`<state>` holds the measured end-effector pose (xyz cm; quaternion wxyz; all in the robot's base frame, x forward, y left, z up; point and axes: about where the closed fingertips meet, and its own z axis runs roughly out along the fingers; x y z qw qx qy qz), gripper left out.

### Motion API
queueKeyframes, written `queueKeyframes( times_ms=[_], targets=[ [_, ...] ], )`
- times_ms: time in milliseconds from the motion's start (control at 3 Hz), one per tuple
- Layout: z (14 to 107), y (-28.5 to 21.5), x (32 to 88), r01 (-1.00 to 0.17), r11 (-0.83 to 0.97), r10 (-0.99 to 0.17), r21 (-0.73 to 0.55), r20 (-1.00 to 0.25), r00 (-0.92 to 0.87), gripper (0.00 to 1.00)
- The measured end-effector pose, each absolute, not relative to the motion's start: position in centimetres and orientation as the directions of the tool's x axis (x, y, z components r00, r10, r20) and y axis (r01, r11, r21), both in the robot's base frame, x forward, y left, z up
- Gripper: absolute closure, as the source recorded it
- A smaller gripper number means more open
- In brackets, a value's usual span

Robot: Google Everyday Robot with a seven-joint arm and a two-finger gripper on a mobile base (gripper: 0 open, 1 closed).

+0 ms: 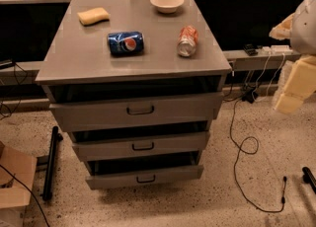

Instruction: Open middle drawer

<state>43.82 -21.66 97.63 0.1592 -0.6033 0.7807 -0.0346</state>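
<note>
Grey middle drawer stands ajar; jaws at right edge, well apart, holding nothing.

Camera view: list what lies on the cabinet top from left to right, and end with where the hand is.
Left to right: yellow sponge → blue Pepsi can → white bowl → orange soda can. The hand is farther right, at the picture's edge, beside the cabinet, apart from the middle drawer.
</note>
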Motion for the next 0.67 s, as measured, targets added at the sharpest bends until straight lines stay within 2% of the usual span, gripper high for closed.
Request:
queueKeyframes(
  times_ms=[667],
  targets=[
    [96.6,-20.5,44.0,-0.936,0.254,-0.952,-0.243,-0.231,-0.199,0.0]
  ],
)
